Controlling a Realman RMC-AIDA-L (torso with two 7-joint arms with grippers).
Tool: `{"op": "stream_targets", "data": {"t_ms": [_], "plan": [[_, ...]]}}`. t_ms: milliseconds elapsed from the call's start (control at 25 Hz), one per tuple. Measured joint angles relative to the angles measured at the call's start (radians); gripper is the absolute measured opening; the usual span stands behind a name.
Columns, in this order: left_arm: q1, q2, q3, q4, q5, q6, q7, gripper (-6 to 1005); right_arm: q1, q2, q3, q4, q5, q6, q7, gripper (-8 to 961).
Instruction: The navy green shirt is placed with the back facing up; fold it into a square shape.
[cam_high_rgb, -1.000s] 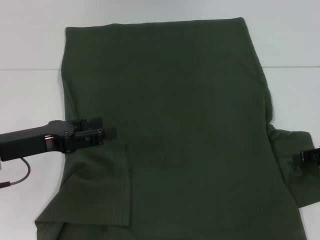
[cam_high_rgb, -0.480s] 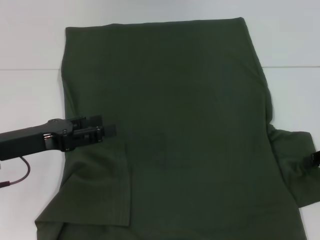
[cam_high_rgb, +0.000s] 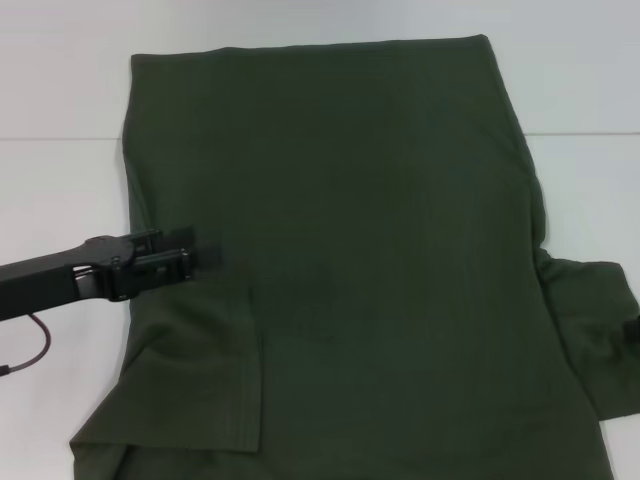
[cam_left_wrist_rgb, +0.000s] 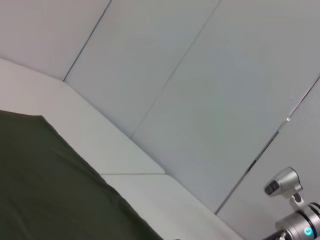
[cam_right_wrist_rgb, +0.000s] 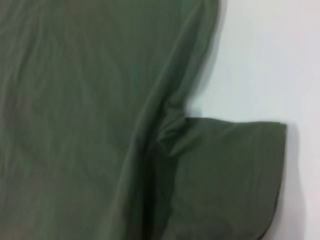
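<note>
The navy green shirt (cam_high_rgb: 380, 260) lies flat on the white table, plain side up, and fills most of the head view. Its left sleeve (cam_high_rgb: 205, 385) is folded inward onto the body. The right sleeve (cam_high_rgb: 590, 330) still lies spread outward, and the right wrist view shows this sleeve (cam_right_wrist_rgb: 225, 175) from above. My left gripper (cam_high_rgb: 200, 255) hovers over the shirt's left edge at mid-height, open, with no cloth between its fingers. The left wrist view catches only a corner of the shirt (cam_left_wrist_rgb: 45, 190). My right gripper is mostly out of view past the right edge.
The white table (cam_high_rgb: 60, 190) shows bare to the left of the shirt and the table (cam_high_rgb: 590, 180) also to its right. A thin cable (cam_high_rgb: 35, 345) hangs below the left arm. Pale wall panels (cam_left_wrist_rgb: 200, 75) stand behind the table.
My left gripper has drawn back leftward and slightly toward the far side. The right gripper, seen at the right edge earlier, has slid mostly out of the picture. The shirt has not moved.
</note>
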Motion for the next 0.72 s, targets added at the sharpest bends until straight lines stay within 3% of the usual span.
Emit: {"op": "stream_targets", "data": {"t_ms": [320, 720], "plan": [[0.011, 0.000, -0.018, 0.000, -0.011, 0.017, 0.002, 797, -0.016, -0.005, 0.019, -0.071, -0.038, 0.014, 0.055, 14], [0.022, 0.000, -0.046, 0.000, -0.036, 0.035, -0.016, 798, 0.031, -0.017, 0.012, -0.080, -0.090, 0.074, 0.133, 13]]}}
